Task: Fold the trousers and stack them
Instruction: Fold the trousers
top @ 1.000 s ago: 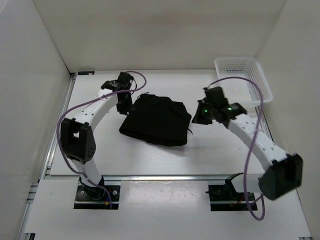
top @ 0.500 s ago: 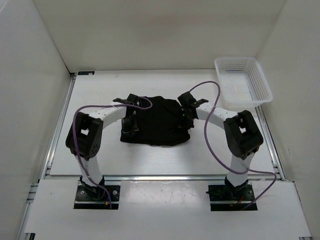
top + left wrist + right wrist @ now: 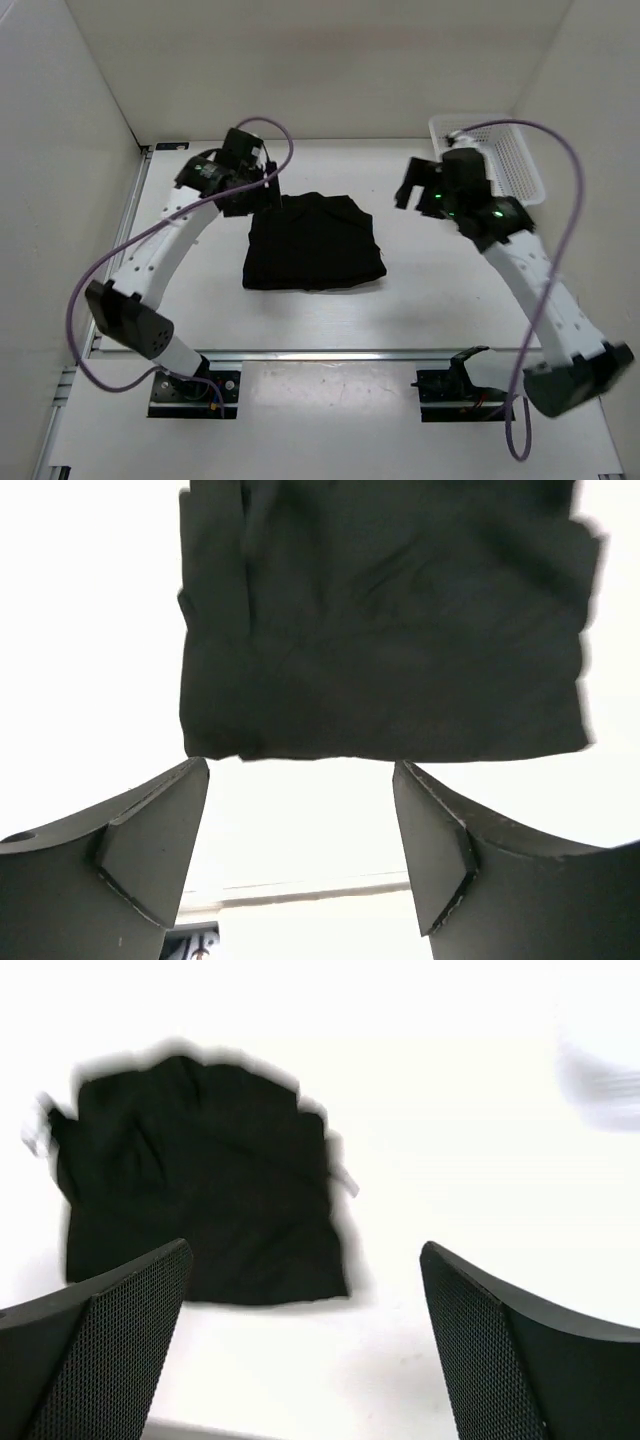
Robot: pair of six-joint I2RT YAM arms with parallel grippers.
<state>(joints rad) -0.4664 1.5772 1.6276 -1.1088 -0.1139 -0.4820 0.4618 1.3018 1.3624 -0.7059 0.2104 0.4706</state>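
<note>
The black trousers (image 3: 313, 241) lie folded into a flat, roughly square bundle in the middle of the table. The left wrist view shows them from above as the trousers (image 3: 380, 620), and the right wrist view shows the trousers (image 3: 200, 1190) blurred. My left gripper (image 3: 256, 192) hovers raised over their far left corner, open, with nothing between its fingers (image 3: 150, 835). Raised to the right of the bundle, my right gripper (image 3: 418, 190) is open and empty too, with its fingers (image 3: 110, 1345) wide apart.
A white mesh basket (image 3: 510, 165) stands at the far right corner, just behind the right arm. White walls close in the table on the left, back and right. A metal rail (image 3: 300, 353) runs along the near edge.
Both grippers were down at the bundle's left and right sides half a second ago. Now both have let go, opened, and lifted away toward the far side. The trousers lie flatter and squarer.
</note>
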